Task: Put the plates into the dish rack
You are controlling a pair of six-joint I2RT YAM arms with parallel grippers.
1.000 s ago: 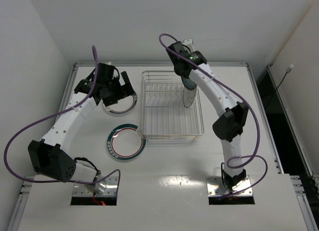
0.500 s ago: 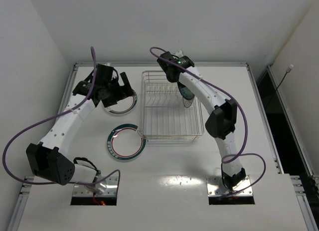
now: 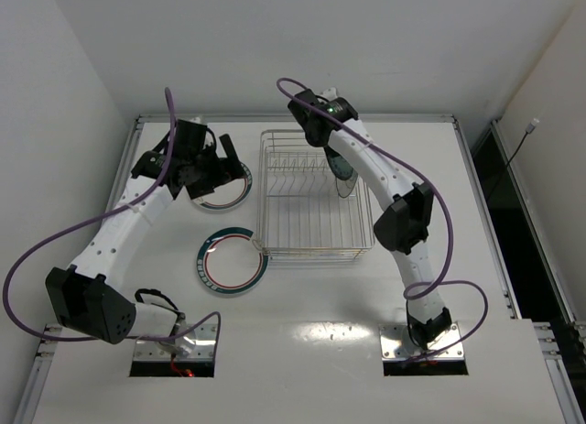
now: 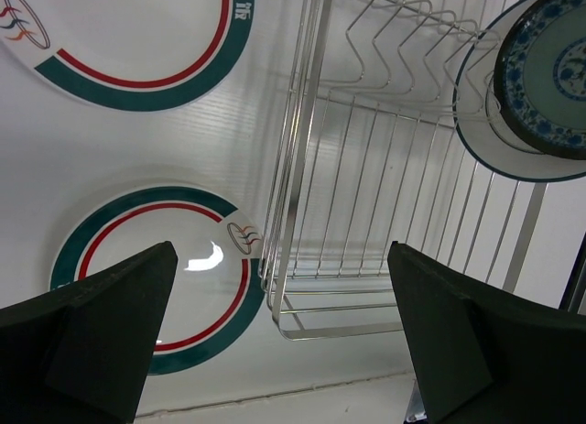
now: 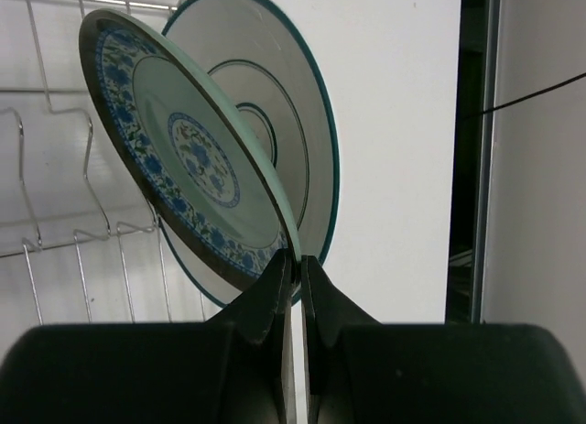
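At 3 o'clock inside the rectangular silver wire dish rack (image 3: 316, 252), 2 plates stand on edge: a small teal patterned plate (image 5: 183, 140) leaning on a white dark-rimmed plate (image 5: 293, 113). Outside, 2 white green-rimmed plates lie flat. The far plate (image 3: 229, 201) is at 10 o'clock and the near plate (image 3: 231, 262) at 8 o'clock, touching the rack. The left pincer (image 3: 220, 163), fully open and empty, hovers over the far plate; this arm is nearer. The right pincer (image 5: 293, 256) is closed at the teal rim; whether it is gripping the rim cannot be told.
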